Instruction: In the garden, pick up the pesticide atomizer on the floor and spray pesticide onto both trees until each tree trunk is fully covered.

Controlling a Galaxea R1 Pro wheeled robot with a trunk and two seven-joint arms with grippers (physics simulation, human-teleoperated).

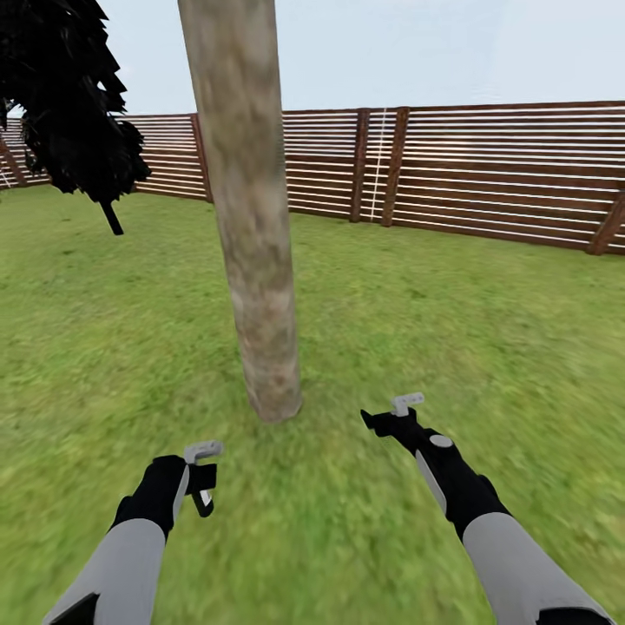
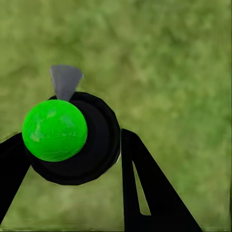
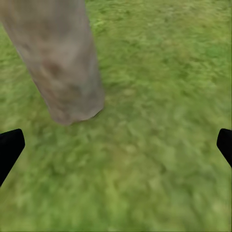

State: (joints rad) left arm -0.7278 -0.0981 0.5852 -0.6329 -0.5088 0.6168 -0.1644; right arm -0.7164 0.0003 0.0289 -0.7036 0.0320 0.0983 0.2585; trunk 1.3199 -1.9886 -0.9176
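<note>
- A thick, mottled beige-grey tree trunk (image 1: 247,208) rises from a green lawn (image 1: 486,330) in the garden, standing ahead of both pincers and slightly nearer the left one.
- The trunk leans a little, and its base meets the grass between and beyond the 2 arms.
- The left gripper (image 1: 203,477) hangs low over the grass, short of the trunk and off to its left.
- Its 2 black fingers are closed around the pesticide atomizer (image 2: 79,137), a small round black body.
- In the left wrist view, a bright green ball (image 2: 54,129) sits on top of the atomizer, and a grey wedge-shaped piece (image 2: 65,81) sticks out past it over the lawn.
- The right gripper (image 1: 388,419) reaches forward over the grass, to the right of the trunk base and close to it.
- In the right wrist view, its black fingertips (image 3: 9,147) sit at opposite edges, spread wide with nothing between them but grass.
- In that same view, the trunk base (image 3: 63,67) stands just beyond the open fingers, off to one side.
- A brown horizontal-slat wooden fence (image 1: 486,174) runs across the far side of the lawn, well beyond both pincers.
- A black conifer (image 1: 69,95) stands far off beyond the left gripper, in front of the fence.
</note>
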